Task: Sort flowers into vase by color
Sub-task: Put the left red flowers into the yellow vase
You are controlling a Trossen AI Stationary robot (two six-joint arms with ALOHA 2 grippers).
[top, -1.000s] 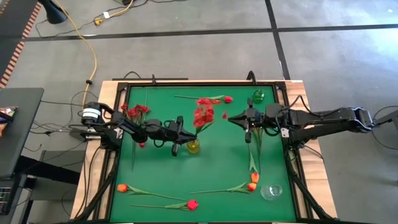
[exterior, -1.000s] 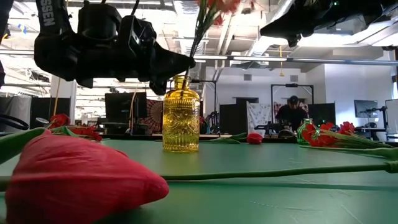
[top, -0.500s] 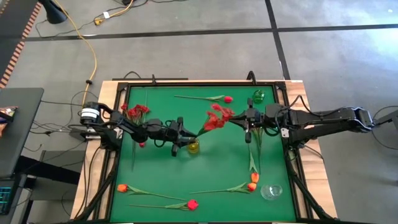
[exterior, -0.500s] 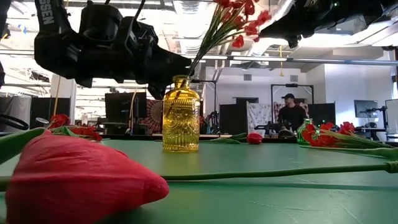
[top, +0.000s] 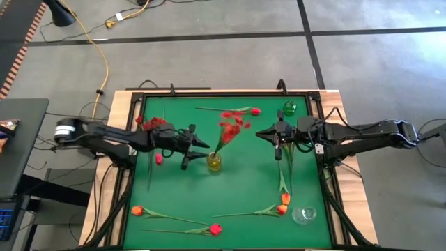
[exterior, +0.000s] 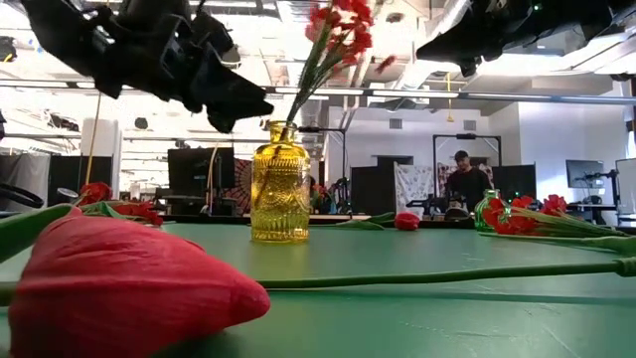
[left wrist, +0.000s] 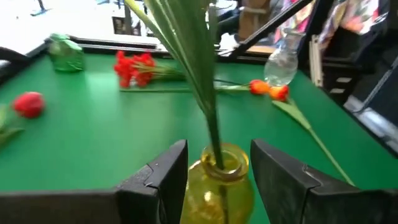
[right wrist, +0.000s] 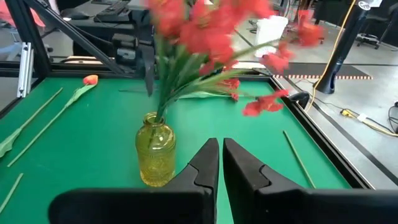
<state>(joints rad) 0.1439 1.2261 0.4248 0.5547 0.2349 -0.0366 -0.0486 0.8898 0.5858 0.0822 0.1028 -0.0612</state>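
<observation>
A bushy red sprig (top: pixel 230 126) stands with its stems in the mouth of a yellow glass vase (top: pixel 214 162) at mid-table and leans over the rim. My left gripper (top: pixel 198 146) hovers open just left of the vase. In the left wrist view its fingers (left wrist: pixel 169 174) stand on either side of the vase neck (left wrist: pixel 221 163) without touching it. My right gripper (top: pixel 259 134) hangs shut to the right of the sprig, holding nothing. Other flowers lie flat on the green mat: a red sprig (top: pixel 152 124), a red tulip (top: pixel 255 111), orange buds (top: pixel 284 202).
A green vase (top: pixel 289 107) stands at the far right corner and a clear vase (top: pixel 304 215) at the near right. An orange bud (top: pixel 136 210) and a red-pink bud (top: pixel 215 228) lie along the near edge. A black frame (top: pixel 209 93) rims the mat.
My left gripper has opened, let go of the red sprig's stems and drawn back toward the table's left edge. The sprig has stayed in the yellow vase, swinging right and then back more upright. The vase has shifted a little to the left.
</observation>
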